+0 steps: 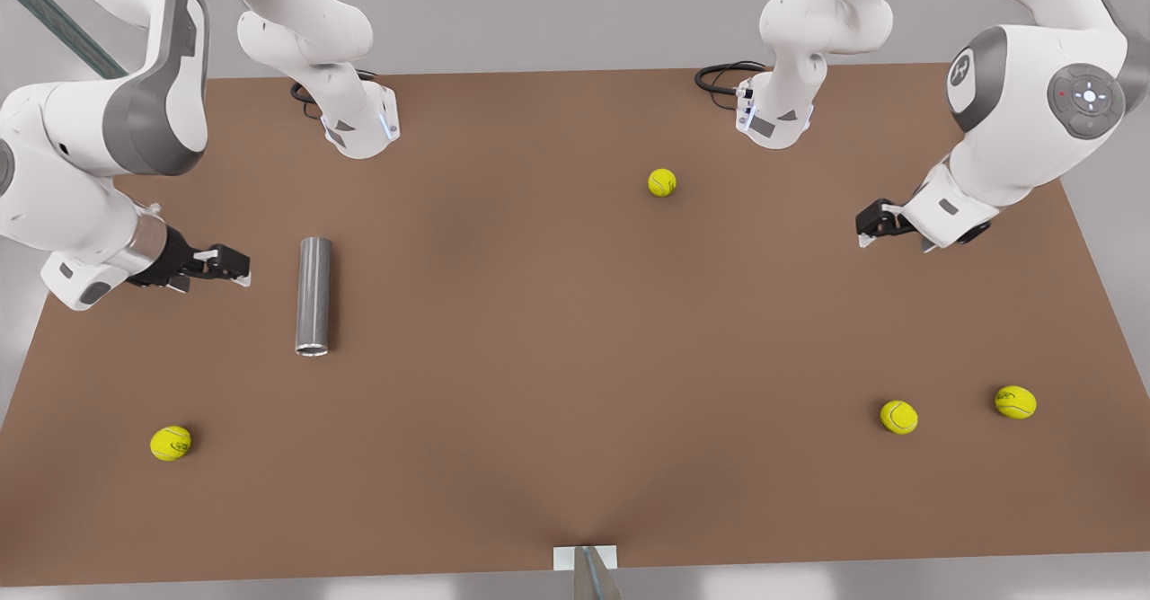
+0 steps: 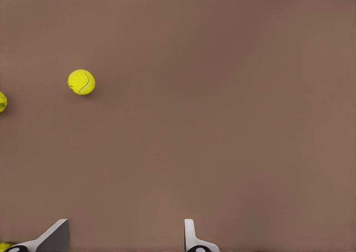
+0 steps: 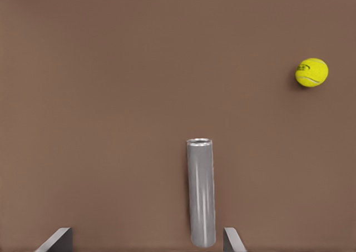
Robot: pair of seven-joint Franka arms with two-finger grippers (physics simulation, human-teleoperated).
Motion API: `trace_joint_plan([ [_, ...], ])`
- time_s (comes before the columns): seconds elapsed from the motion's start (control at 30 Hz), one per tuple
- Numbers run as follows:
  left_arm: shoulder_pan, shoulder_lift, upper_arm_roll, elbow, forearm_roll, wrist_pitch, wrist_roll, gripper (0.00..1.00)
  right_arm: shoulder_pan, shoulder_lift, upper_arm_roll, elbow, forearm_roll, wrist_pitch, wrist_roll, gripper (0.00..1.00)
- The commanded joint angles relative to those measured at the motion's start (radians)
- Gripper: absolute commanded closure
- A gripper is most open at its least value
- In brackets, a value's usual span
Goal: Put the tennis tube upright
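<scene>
**Operator:** Nothing is done yet, as far as I'm seeing. The tennis tube [image 1: 314,295] is lying flat on the table [image 1: 557,357], over on the front view's left, its silvery rim pointing toward the near edge.

**Supervisor:** Which arm are you working with?

**Operator:** The right tool [image 1: 222,265] is the one beside it. In the front view it's hanging just left of the tube, apart from it, not touching. In the right wrist view I'm looking down past two spread fingertips [image 3: 233,240], released and holding nothing, with the tube [image 3: 201,193] lying between them on the table.

**Supervisor:** And the other one?

**Operator:** The left tool [image 1: 885,223] is waiting far off at the front view's right, also released with its fingers wide. It's seeing bare table and a tennis ball [image 2: 82,82].

**Supervisor:** So what's left?

**Operator:** Everything, I'm judging: closing on the tube, tipping it onto one end, and letting go without it toppling. One ball [image 1: 171,443] is sitting near the tube's side of the table, but well clear of it.
</scene>
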Motion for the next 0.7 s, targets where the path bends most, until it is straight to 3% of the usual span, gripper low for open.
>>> trace_joint_plan([
  [0.0, 0.022, 0.001, -0.001, 0.000, 0.003, 0.001, -0.011, 0.00, 0.001, -0.001, 0.001, -0.005, -0.001, -0.001, 0.028, 0.00],
  [0.07, 0.022, 0.006, -0.004, 0.000, 0.003, -0.004, -0.011, 0.00, 0.014, -0.001, 0.002, -0.157, 0.000, 0.054, 0.015, 0.00],
  [0.17, 0.022, 0.009, -0.004, 0.000, 0.003, -0.006, -0.011, 0.00, 0.008, -0.016, 0.002, -0.583, 0.000, 0.306, 0.035, 0.00],
  [0.27, 0.022, 0.013, -0.004, 0.000, 0.003, -0.004, -0.011, 0.00, 0.014, -0.014, 0.004, -0.783, 0.000, 0.547, 0.189, 0.00],
  [0.37, 0.022, 0.015, -0.004, 0.000, 0.003, -0.004, -0.011, 0.00, -0.032, -0.011, 0.002, -0.824, -0.011, 0.668, 0.182, 0.00],
  [0.67, 0.024, 0.029, -0.004, -0.004, 0.001, 0.001, -0.011, 0.00, -0.055, 0.088, 0.002, -0.824, -0.008, 0.686, 0.172, 0.00],
])
